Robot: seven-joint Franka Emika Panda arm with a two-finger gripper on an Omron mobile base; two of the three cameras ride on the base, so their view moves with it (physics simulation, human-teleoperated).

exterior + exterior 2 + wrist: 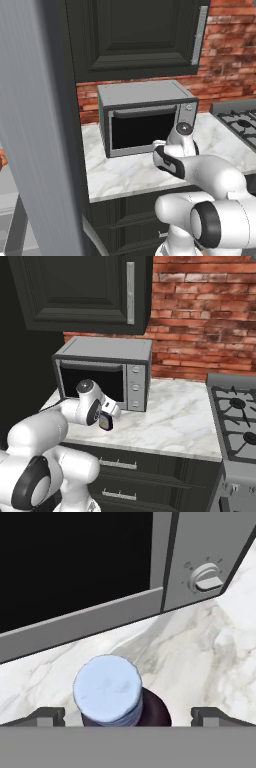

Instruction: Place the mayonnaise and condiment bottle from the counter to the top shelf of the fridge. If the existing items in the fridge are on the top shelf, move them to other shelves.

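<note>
Scene: a white marble tabletop [170, 421] backed by red brick wall [200, 316], with dark cabinets above and below.
Microwave: a grey microwave [145, 117] with a black window stood at the centre of both base views, on the tabletop against the brick.
Stove: a grey stove [235, 421] with black grates lay at the right edge of both base views, beside the marble.
Fridge: a tall grey panel of the fridge [35, 130] filled the left side of the left base view.
Arm: the white arm rose from the lower right of the left base view and reached toward the front of the microwave.
Gripper: the gripper [128, 716] sat at the bottom of the hand view, pointing down at the marble just in front of the microwave.
Fingers: spread wide, one dark tip [47, 716] at lower left and the other at lower right of the hand view, pinching nothing.
Condiment bottle: the dark condiment bottle [115, 694] with a pale bluish cap stood upright on the tabletop, at bottom centre of the hand view, between the two tips and apart from both.
Bottle in the right base view: a small dark shape just below the hand, left of centre, near the tabletop's front edge.
</note>
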